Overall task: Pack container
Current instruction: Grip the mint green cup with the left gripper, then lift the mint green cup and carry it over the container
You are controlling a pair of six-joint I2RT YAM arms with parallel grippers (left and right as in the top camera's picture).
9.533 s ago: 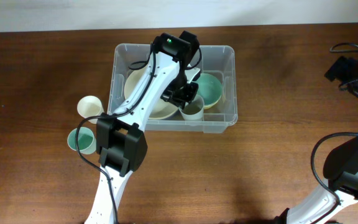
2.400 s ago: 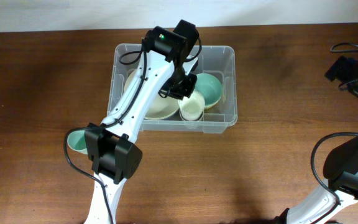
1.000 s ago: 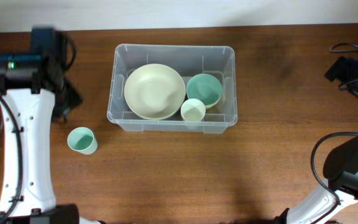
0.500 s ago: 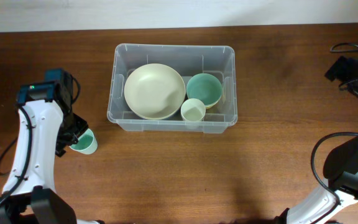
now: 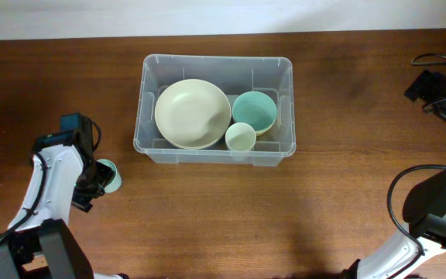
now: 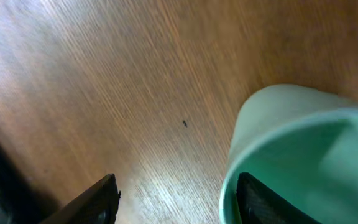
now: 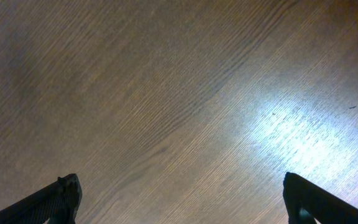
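Mint-green cup (image 5: 111, 177) stands at the near left, its wall between the half-spread left fingers (image 6: 92, 202), not clamped. Right fingers (image 7: 55, 199) gape wide over the wooden surface (image 5: 324, 201), holding nothing. Clear container (image 5: 217, 57) sits far centre, mouth up, long axis left-right.

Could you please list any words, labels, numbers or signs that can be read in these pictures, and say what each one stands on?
None: no text can be read in any view.
The container, the cream bowl, green bowl and cream cup in it, the green cup and the table show no writing.
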